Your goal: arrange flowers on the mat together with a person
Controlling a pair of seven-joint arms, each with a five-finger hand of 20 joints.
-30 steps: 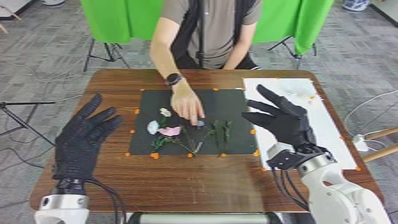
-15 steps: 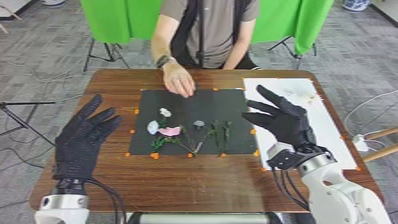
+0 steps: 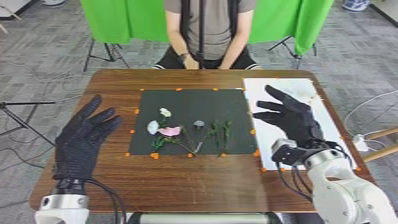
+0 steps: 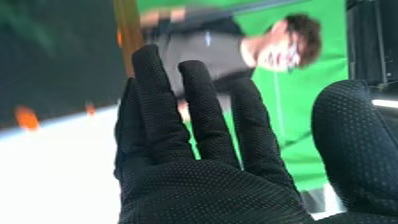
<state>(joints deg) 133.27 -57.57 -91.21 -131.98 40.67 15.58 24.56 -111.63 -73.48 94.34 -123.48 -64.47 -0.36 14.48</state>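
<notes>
Clock on mat [image 3: 191,97] centre, 12 = far side, head view: small white flower [image 3: 166,112] at 10, pale flower [image 3: 153,127] at 9, pink flower [image 3: 169,131] at 8, greyish flower [image 3: 199,123] near centre, green stems [image 3: 226,133] at 4. Right hand [image 3: 291,119] off the mat at 3, above white sheet [image 3: 274,145], fingers straight, thumb held apart, nothing gripped. Left hand [image 3: 78,142] off at 8, spread, empty. My read: robot's turn, likely fetching from pale bits [image 3: 307,94] at 2; can't tell what they are. Tips: approach high, pinch stem not bloom, lift straight, lower flat into a gap, release before retreating; dragging would snag laid stems.
</notes>
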